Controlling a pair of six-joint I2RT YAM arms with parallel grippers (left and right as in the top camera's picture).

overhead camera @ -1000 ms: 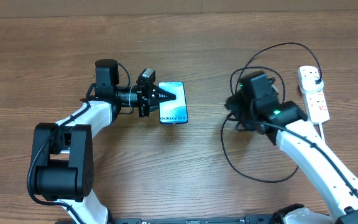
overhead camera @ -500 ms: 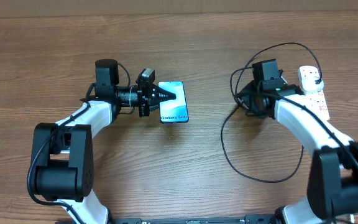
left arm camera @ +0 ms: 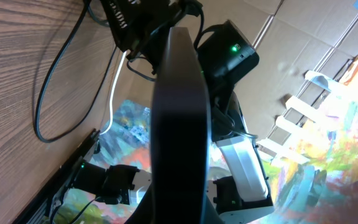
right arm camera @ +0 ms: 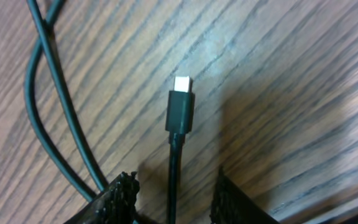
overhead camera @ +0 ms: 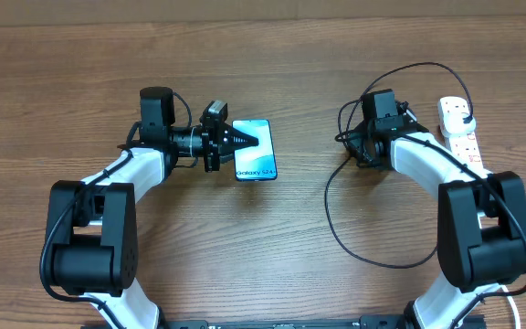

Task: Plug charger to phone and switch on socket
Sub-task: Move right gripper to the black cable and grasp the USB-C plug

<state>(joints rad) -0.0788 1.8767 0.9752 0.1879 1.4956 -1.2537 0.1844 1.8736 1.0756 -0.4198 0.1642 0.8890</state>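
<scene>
Step in hand: as I judge it, taking up the charger's connector end with the right hand, so it can go to the phone.
Right hand point(right arm camera: 176, 190): parted, with its two dark fingers on either side of the cable just behind the connector point(right arm camera: 180, 112) and a gap on each side, so nothing is gripped.
How to do it well: close on the stiff black shell, not on the limp cable behind it. Grip squarely so the shell cannot twist, and leave the metal tip sticking out free.
Charger point(overhead camera: 328, 215): thin, round, limp black cable lying in a wide loop from the near right of the counter point(overhead camera: 272, 55) toward its far edge. The slack will drag, so lift slowly.
Connector: small oblong black shell with a short pale metal tip, lying flat on the wood.
Phone point(overhead camera: 256, 151): slim, glossy rectangle with rounded corners and a pale blue screen facing up, left of the counter's middle.
Left hand point(overhead camera: 240, 140): closed, its pointed tips over the phone's left part. They pinch the phone's edge and hold it up off the counter.
Socket point(overhead camera: 464, 146): hard white plastic strip with red switches, near the right edge toward the far side.
Plug point(overhead camera: 463, 113): black, in the socket's far outlet.
Counter: matte brown wood grain.
</scene>
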